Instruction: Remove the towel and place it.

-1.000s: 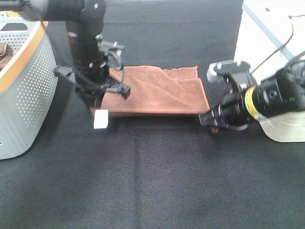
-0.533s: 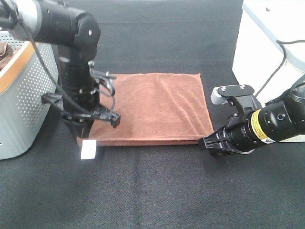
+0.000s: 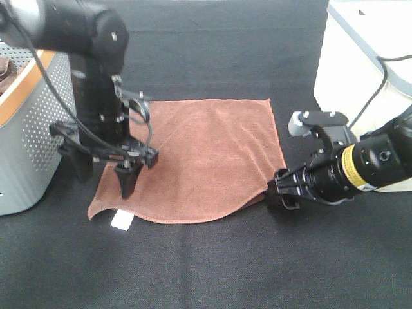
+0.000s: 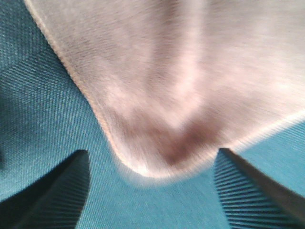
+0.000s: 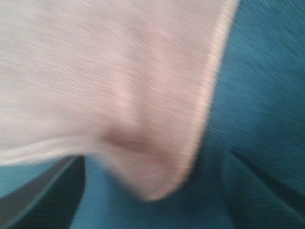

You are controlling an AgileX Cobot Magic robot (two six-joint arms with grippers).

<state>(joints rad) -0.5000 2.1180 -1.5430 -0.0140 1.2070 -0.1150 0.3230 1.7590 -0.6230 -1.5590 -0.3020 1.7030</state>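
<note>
The reddish-brown towel (image 3: pixel 206 154) lies spread flat on the black table, with its white tag (image 3: pixel 121 220) at the near left corner. My left gripper (image 3: pixel 103 175) hovers over that corner with its jaws wide open. In the left wrist view the towel corner (image 4: pixel 162 143) lies loose between the two fingers (image 4: pixel 52 191). My right gripper (image 3: pixel 280 193) is at the near right corner, also open. In the right wrist view that corner (image 5: pixel 152 176) rests free between the dark fingers (image 5: pixel 259 191).
A grey perforated basket (image 3: pixel 32 129) with an orange rim stands at the left edge, close to the left arm. A white box (image 3: pixel 360 64) stands at the back right, behind the right arm. Black cloth (image 3: pixel 206 270) covers the table.
Both grippers have opened and let go of the towel's near corners. The towel was drawn toward the front and now lies flat and spread out.
</note>
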